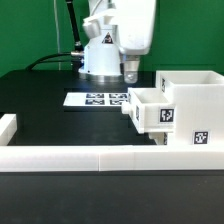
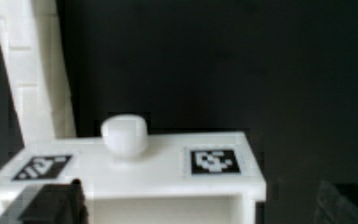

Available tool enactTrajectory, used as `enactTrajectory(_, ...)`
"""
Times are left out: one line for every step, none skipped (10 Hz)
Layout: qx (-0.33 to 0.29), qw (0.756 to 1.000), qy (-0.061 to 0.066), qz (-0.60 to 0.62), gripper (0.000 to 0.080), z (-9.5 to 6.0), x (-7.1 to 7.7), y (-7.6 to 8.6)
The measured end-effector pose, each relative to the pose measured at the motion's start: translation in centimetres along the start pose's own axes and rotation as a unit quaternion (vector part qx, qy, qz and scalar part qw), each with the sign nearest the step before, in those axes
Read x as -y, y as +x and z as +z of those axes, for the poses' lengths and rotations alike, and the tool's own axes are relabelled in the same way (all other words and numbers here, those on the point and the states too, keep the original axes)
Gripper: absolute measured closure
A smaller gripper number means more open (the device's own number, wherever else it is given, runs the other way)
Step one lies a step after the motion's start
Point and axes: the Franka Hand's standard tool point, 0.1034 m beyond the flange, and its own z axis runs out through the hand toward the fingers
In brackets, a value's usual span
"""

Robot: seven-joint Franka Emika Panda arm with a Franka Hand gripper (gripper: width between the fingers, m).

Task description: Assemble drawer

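My claw (image 1: 130,72) hangs above the tray (image 1: 150,112), empty and open. I should push the tray straight into the case (image 1: 195,105).

Low exterior view facing the arm; close, blurry wrist view, perhaps above the same tray (image 1: 150,110) (image 2: 149,165).

The claw (image 1: 130,72) hangs above a tray (image 1: 150,110) protruding from the case (image 1: 195,105) (tags visible).

White arm (image 1: 105,40) upright, wrist pointing down, jaws low — open, holding nothing visible
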Motion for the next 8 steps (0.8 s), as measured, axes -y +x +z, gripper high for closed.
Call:
enactTrajectory(-0.001,1.0,-0.001,-0.001,0.015,0.1,-0.4,-0.7)
enactTrajectory(-0.002,1.0,-0.002,-0.007,0.015,0.4,-0.7,-1.4)
enactTrajectory(-0.005,1.0,0.0,-0.014,0.015,1.0,-0.9,-2.3)
enactTrajectory(-0.009,1.0,0.005,-0.013,0.015,2.1,-1.3,-2.5)
enactTrajectory(-0.013,1.0,0.007,-0.013,0.015,2.9,-1.8,-2.3)
enactTrajectory(-0.016,1.0,0.007,-0.013,0.015,3.4,-1.8,-1.9)
enactTrajectory(-0.018,1.0,0.007,-0.014,0.015,3.8,-1.4,-1.6)
enactTrajectory(-0.02,1.0,0.011,-0.016,0.015,4.1,-1.0,-1.2)
